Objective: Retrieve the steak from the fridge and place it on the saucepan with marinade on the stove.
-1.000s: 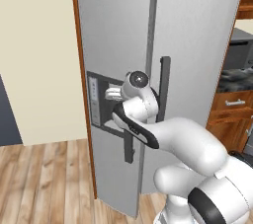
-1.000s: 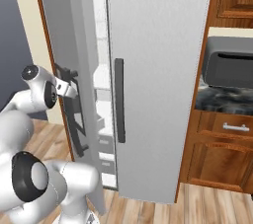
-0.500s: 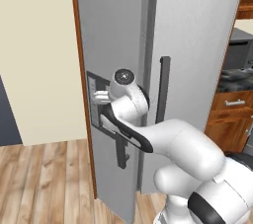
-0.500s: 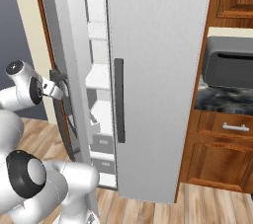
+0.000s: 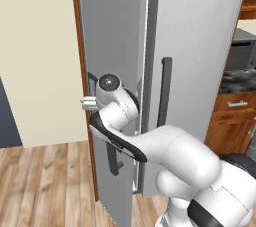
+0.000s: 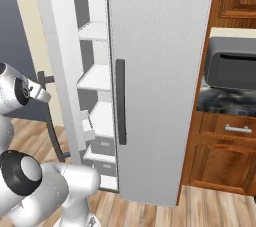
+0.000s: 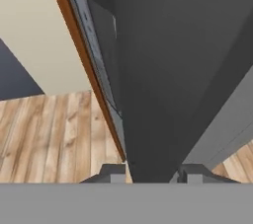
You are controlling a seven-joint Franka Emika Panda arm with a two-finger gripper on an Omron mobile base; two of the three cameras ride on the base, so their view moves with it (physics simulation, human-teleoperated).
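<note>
**Left fridge door pulled wider, fingers clamped on its handle**

Swinging outward over the last second, the left door [image 6: 60, 71] of the fridge [image 6: 160, 71] now stands further ajar than before, and the arm's wrist has travelled with it toward the left of both base views.

No steak can be made out: the opened gap in the right base view shows white shelves [image 6: 97, 78] and grey bins [image 6: 102, 146] low down, but nothing red on them from this angle. The right door is shut, its dark bar handle [image 6: 120, 102] upright on the silver-grey face.

The fingers [image 7: 150, 174] are closed on the left door's dark vertical handle [image 7: 168, 70], which runs up between them in the hand view, one tip on each side of the bar. In the left base view the wrist [image 5: 111, 91] sits against the left door's outer face, beside the right door's handle [image 5: 164, 91].

Around the fridge: a wooden side panel [image 5: 82, 96] and cream wall [image 5: 35, 56] on the left, plank floor [image 7: 54, 134] below. To the right stand wooden cabinets [image 6: 225, 156], a dark speckled worktop [image 6: 227, 103] and a grey toaster oven [image 6: 232, 66] on it.
</note>
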